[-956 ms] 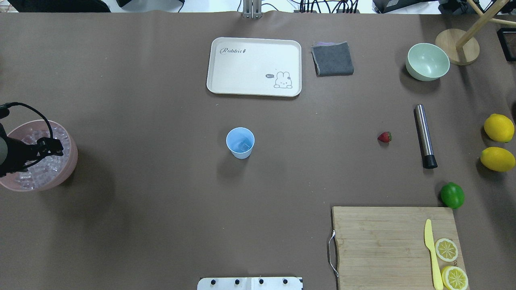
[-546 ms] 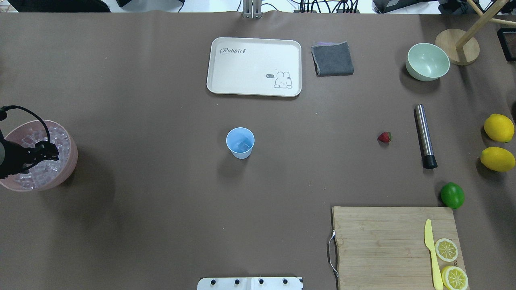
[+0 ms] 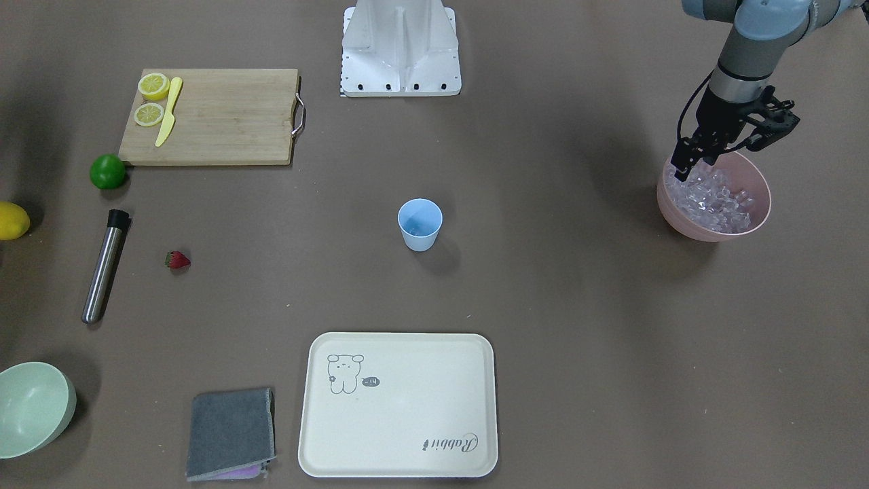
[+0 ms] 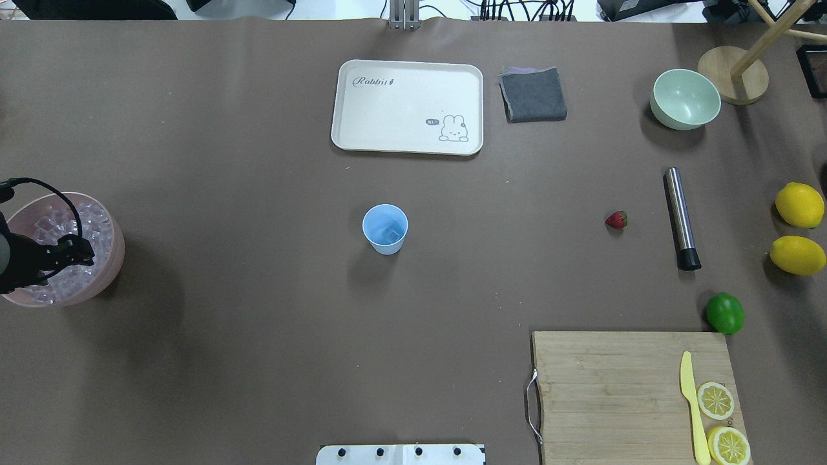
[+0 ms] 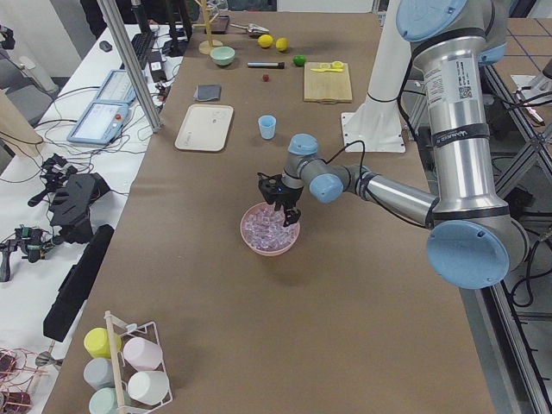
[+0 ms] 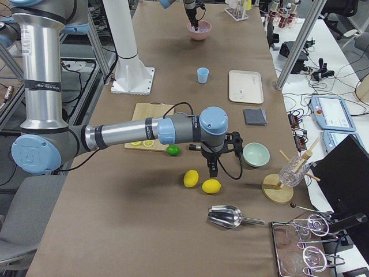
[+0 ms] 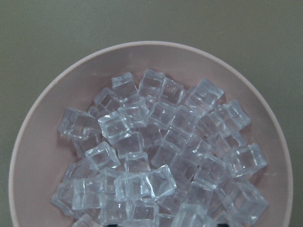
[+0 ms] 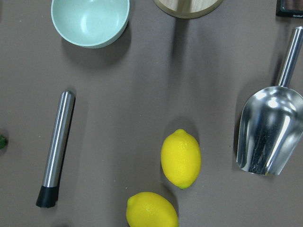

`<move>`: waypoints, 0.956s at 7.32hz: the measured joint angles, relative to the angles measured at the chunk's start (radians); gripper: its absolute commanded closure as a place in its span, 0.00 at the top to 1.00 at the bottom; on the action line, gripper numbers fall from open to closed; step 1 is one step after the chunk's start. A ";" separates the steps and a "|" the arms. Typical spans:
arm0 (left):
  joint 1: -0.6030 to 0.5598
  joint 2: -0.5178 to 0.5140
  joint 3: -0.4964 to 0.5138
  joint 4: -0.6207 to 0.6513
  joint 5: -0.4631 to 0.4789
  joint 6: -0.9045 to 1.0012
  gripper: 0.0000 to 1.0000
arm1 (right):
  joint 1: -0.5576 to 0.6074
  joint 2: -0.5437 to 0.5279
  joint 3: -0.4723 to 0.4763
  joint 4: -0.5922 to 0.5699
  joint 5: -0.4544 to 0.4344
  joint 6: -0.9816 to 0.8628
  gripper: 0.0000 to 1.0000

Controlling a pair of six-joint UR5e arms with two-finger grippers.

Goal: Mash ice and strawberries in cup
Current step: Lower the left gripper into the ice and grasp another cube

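Observation:
The light-blue cup [image 4: 385,227] stands upright mid-table with a little ice [image 4: 388,232] in it; it also shows in the front view [image 3: 419,224]. The strawberry [image 4: 616,220] lies on the table far to its right, next to a steel muddler [image 4: 680,216]. My left gripper [image 3: 689,166] hangs open over the pink bowl [image 3: 713,234], its fingertips at the heap of ice [image 7: 156,156]; nothing shows between them. My right gripper [image 6: 212,170] hovers over the lemons at the table's right end. It shows only in the side view, and it is open.
A cream tray [image 4: 407,106], grey cloth [image 4: 533,94] and pale green bowl [image 4: 685,99] sit at the far side. A lime [image 4: 724,313], two lemons [image 4: 799,205] and a cutting board [image 4: 614,394] with a yellow knife and lemon slices sit on the right. A metal scoop [image 8: 270,132] lies nearby.
My left gripper has shifted a little left and toward the robot over the pink bowl and looks lower. Cup, strawberry and muddler have not moved.

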 measured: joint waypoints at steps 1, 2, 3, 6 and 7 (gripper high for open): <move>0.009 0.000 0.001 0.000 0.000 -0.006 0.79 | 0.000 0.000 -0.001 0.000 -0.001 0.000 1.00; 0.020 0.001 0.001 0.000 0.000 -0.009 0.79 | -0.001 0.000 -0.002 0.000 -0.001 0.000 1.00; 0.028 0.001 0.002 0.000 0.001 -0.011 0.79 | -0.001 0.000 -0.002 0.000 -0.002 0.000 1.00; 0.048 0.001 0.004 0.001 0.001 -0.024 0.75 | -0.001 -0.001 -0.002 0.000 -0.003 -0.001 1.00; 0.056 0.001 0.005 0.001 0.001 -0.032 0.62 | -0.001 -0.001 -0.001 0.000 -0.002 -0.001 1.00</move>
